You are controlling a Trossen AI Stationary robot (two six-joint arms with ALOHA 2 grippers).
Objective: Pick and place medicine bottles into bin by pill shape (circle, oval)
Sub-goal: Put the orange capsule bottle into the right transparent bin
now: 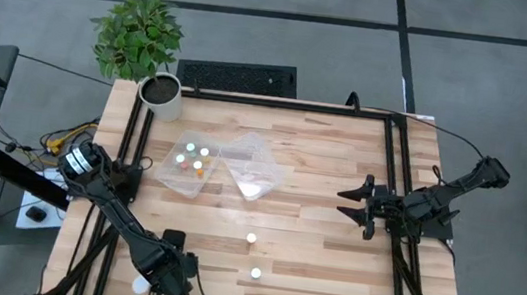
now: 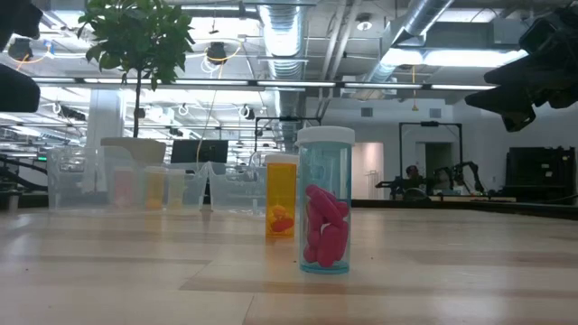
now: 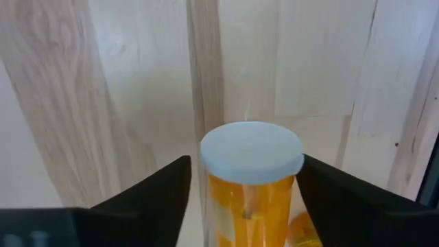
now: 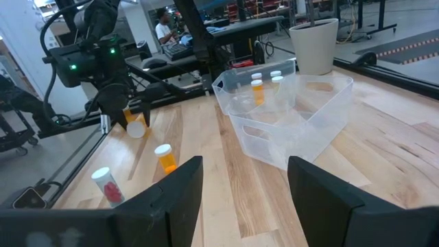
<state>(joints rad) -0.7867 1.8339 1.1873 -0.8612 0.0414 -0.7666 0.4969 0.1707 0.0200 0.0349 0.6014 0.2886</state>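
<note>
At desk's front left corner, left gripper (image 1: 148,284) grips orange bottle (image 3: 252,180), lifted off desk. Next: carry to bins (image 1: 226,166) mid-desk, pick by pill shape. Right gripper (image 1: 352,203) waits open near right edge.

Two bins (image 1: 226,163) side by side mid-bench (image 1: 308,274) with several bottles (image 1: 194,159) in the left one, plant pot (image 1: 162,96) behind them at the back-left corner, two more bottles (image 1: 253,255) in front, left end effector (image 1: 154,283) at the front-left edge around another bottle (image 3: 251,180), right end effector (image 1: 352,204) toward the right.
</note>
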